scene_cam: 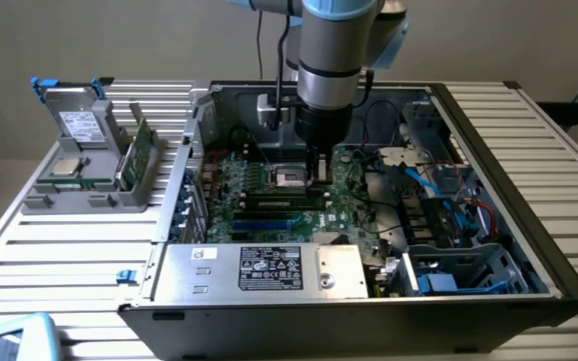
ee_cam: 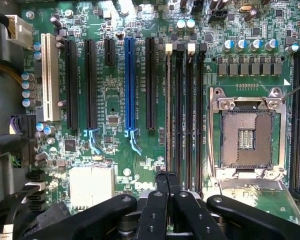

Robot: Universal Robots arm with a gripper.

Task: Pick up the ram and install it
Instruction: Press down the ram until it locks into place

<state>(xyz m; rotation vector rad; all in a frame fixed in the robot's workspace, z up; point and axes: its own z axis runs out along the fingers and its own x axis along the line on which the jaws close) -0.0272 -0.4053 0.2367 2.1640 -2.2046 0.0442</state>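
Fingers (ee_cam: 162,197) of the gripper (ee_cam: 168,176) are drawn tight together, with no gap between the tips. They sit low over the motherboard (ee_cam: 115,100), at the near end of the memory slots. They pinch nothing; whether they press on anything cannot be told.

**Ram.** The ram (ee_cam: 168,110) appears to stand edge-up in the slot running straight ahead from the fingertips. From the wrist only its thin pale edge shows. In the exterior view it lies as a dark strip (scene_cam: 284,201), reaching away from the gripper (scene_cam: 317,177). Full seating cannot be confirmed.

**Handling (judged).** A ram stick is light, stiff and thin, and fragile along its contact edge and chips. It is probably best held by its two flat faces near the middle of the upper edge. Pressure should go straight down, never as a twist.

**Neighbours.** The socket (ee_cam: 247,137) just beside the fingertips is open and empty. The blue slot (ee_cam: 129,85) lies farther off on the opposite side.

**Containers.**
- The case (scene_cam: 510,188) encloses the gripper and holds the motherboard, cables and a power supply (scene_cam: 269,269).
- The rack (scene_cam: 78,201), outside the case and well apart from the gripper, holds three parts.
  - A drive (scene_cam: 83,124) stands upright.
  - A processor (scene_cam: 65,167) lies flat.
  - A green card (scene_cam: 141,150) stands on edge.
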